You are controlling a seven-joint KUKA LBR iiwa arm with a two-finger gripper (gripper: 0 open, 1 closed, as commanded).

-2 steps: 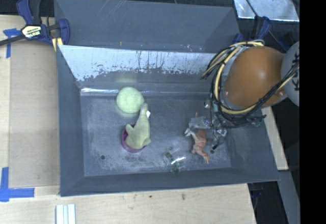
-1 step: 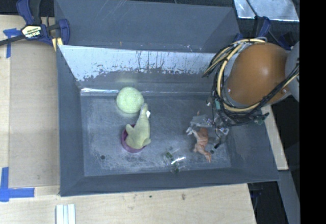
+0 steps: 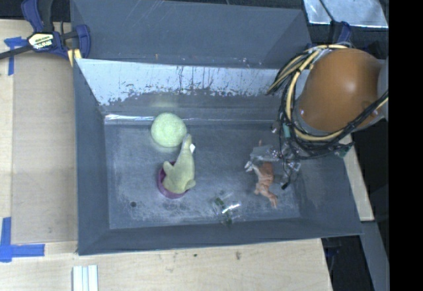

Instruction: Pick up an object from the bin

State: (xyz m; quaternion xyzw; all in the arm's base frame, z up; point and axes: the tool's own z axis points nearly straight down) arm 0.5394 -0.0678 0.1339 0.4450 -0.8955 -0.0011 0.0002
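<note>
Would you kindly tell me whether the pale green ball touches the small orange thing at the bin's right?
Apart. The camera view shows bare bin floor between the pale green ball and the small orange thing.

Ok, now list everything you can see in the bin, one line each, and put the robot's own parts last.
bin: one, grey metal, middle of the view
ball: one, pale green, left part of the floor, near the back wall
floppy soft thing: one, yellow-green, just in front of the ball, lying over the round piece
round piece: one, purple, showing at the soft thing's front left edge
small scrap: one, clear with some green, front middle of the floor
small lumpy thing: one, orange-brown, right part of the floor, at the gripper
gripper: one, dark, low over the right part of the floor
wrist cover: one, orange, above the right wall, ringed by yellow and black cables
</note>
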